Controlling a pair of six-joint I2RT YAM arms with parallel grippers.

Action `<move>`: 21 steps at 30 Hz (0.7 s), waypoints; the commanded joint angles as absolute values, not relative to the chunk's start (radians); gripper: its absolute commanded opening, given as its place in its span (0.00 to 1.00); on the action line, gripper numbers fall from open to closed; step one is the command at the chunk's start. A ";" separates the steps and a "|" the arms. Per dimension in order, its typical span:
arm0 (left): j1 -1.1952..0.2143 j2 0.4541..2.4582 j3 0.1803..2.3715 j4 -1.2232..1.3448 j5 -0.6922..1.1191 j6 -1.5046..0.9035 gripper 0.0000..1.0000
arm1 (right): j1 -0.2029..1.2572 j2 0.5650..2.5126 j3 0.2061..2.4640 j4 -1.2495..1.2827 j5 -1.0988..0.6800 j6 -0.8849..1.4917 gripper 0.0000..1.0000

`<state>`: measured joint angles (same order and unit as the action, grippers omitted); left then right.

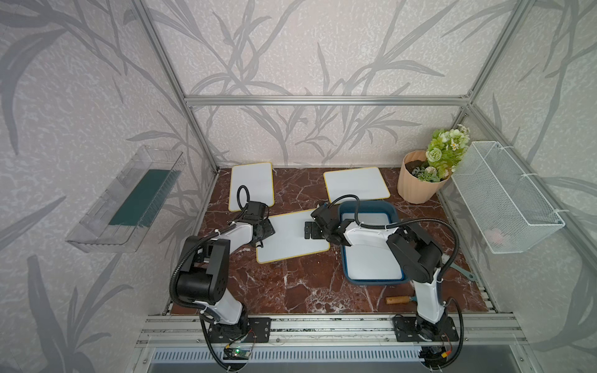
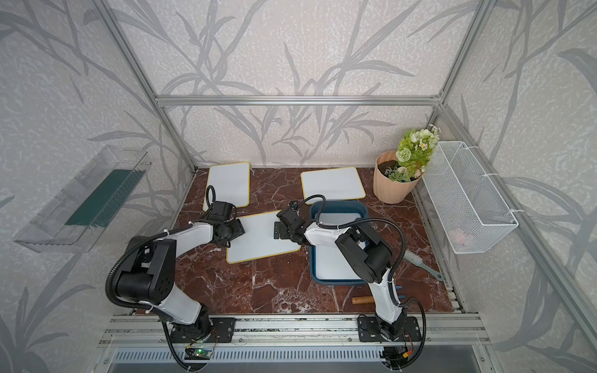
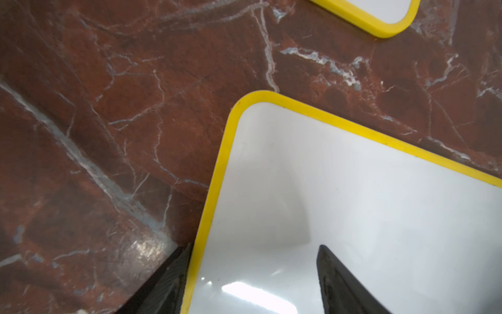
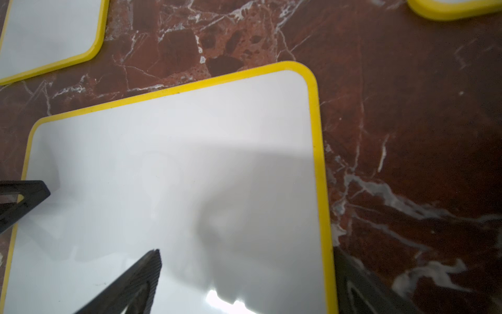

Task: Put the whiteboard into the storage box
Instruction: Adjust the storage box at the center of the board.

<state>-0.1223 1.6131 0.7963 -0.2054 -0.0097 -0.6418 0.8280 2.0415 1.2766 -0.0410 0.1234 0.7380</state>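
Whiteboard (image 1: pixel 290 237) with a yellow edge lies flat on the red stone table (image 1: pixel 307 287). It is just beside the blue storage box (image 1: pixel 371 282), not in it. The left gripper (image 1: pixel 264 232) is at one edge with its fingers apart, one over the board and one outside it. The right gripper (image 1: pixel 311 231) is at the other edge with its fingers wide apart too. Another white board (image 1: pixel 371 261) lies inside the box.

A whiteboard (image 1: pixel 290 237) with a yellow rim lies flat at the table's middle, slightly skewed, just left of the storage box (image 1: pixel 371 281). The box is shallow, blue and round-cornered, and sits right of centre with a second board (image 1: pixel 371 260) flat inside.
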 commanded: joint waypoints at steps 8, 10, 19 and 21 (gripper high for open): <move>-0.153 1.711 0.680 -0.108 0.279 -0.726 0.72 | 0.826 2.049 1.287 -0.173 -0.251 0.957 0.99; -0.152 1.719 0.677 -0.101 0.276 -0.724 0.72 | 0.813 2.031 1.281 -0.171 -0.268 0.985 0.99; -0.151 1.724 0.672 -0.108 0.269 -0.694 0.72 | 0.751 1.980 1.218 -0.076 -0.332 1.108 0.99; -0.149 1.720 0.670 -0.112 0.266 -0.689 0.72 | 0.745 1.969 1.202 -0.046 -0.323 1.112 0.99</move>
<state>-0.1116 1.6463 0.7372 0.0559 0.0048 -0.6460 0.7212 1.9690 1.2373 -0.0948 -0.1661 1.0321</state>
